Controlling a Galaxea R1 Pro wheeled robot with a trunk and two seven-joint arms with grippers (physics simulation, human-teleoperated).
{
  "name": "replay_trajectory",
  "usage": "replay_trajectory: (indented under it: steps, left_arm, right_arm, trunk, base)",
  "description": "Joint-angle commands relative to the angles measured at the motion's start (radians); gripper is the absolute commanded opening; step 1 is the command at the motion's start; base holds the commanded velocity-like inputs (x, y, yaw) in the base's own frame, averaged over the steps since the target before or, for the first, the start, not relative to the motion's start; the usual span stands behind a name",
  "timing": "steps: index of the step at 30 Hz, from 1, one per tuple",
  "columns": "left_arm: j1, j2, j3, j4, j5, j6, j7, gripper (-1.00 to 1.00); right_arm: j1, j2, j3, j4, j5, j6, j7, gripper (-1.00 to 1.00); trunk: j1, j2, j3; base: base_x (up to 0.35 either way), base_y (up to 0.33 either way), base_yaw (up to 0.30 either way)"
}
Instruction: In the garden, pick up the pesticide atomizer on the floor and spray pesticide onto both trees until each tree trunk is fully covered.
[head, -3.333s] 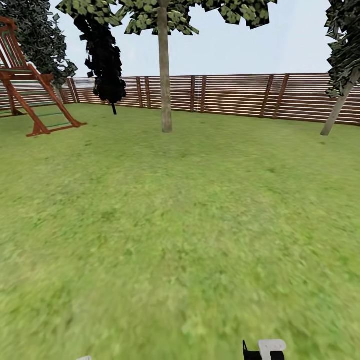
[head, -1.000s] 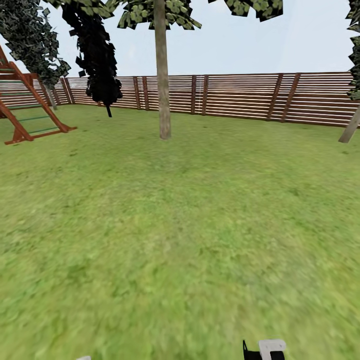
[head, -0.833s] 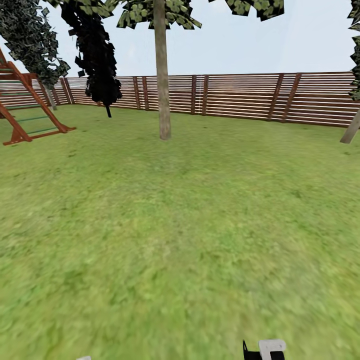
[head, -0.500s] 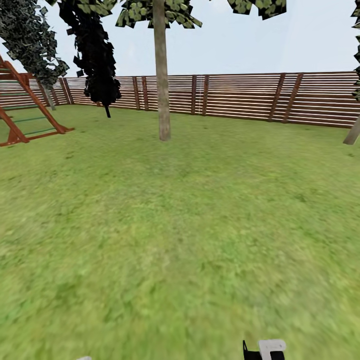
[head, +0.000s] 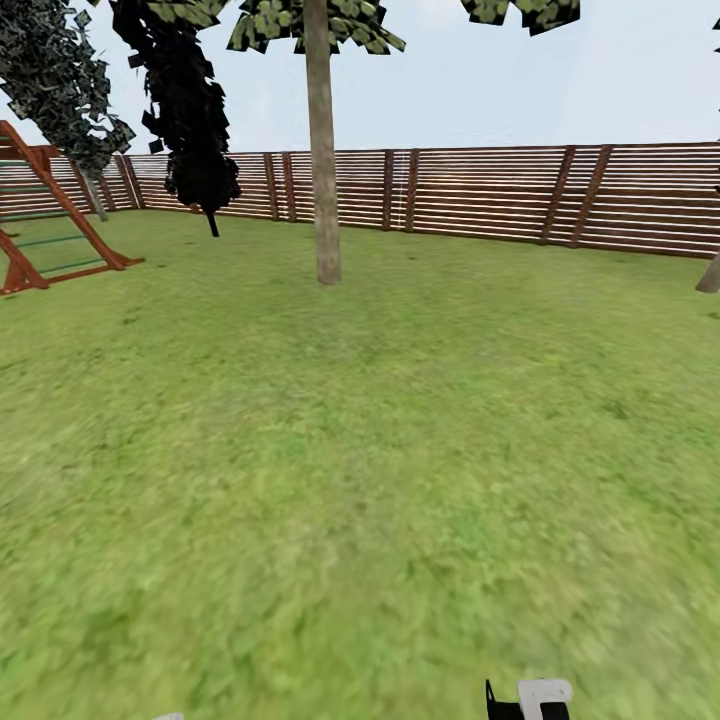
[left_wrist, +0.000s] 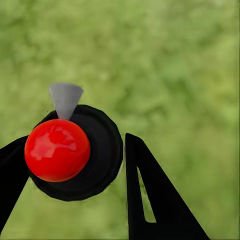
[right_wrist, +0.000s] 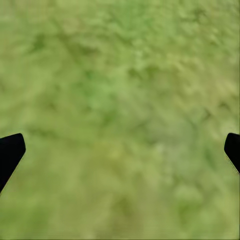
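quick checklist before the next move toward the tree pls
1. Sprayer in hand: ok. The left gripper has its fingers on either side of the pesticide atomizer, seen from above with a red top and grey nozzle.
2. Target in sight: ok. A tree trunk stands ahead, left of centre.
3. Path: ok. Nothing but grass lies between the robot and the trunk.
4. Right gripper free: ok, open with grass below.
5. Pesticide on the bark: cannot tell, too far.
6. Second tree: cannot tell which it is.
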Motion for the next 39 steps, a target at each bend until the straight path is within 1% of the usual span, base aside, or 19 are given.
replay_trajectory:
  steps: [1, 39]
  left_arm:
    - [0.000, 0.001, -0.008, 0.000, 0.006, -0.003, 0.004, -1.00]
    - [0.000, 0.001, -0.008, 0.001, 0.006, -0.003, 0.004, -1.00]
  right_arm:
    - [-0.001, 0.000, -0.006, 0.001, 0.011, -0.002, -0.005, 1.00]
    - [-0.001, 0.000, -0.006, 0.001, 0.011, -0.002, -0.005, 1.00]
  trunk:
    - [0.000, 0.000, -0.001]
    - [0.000, 0.000, -0.001]
  base:
    - [0.339, 0.000, 0.000]
    - [0.339, 0.000, 0.000]
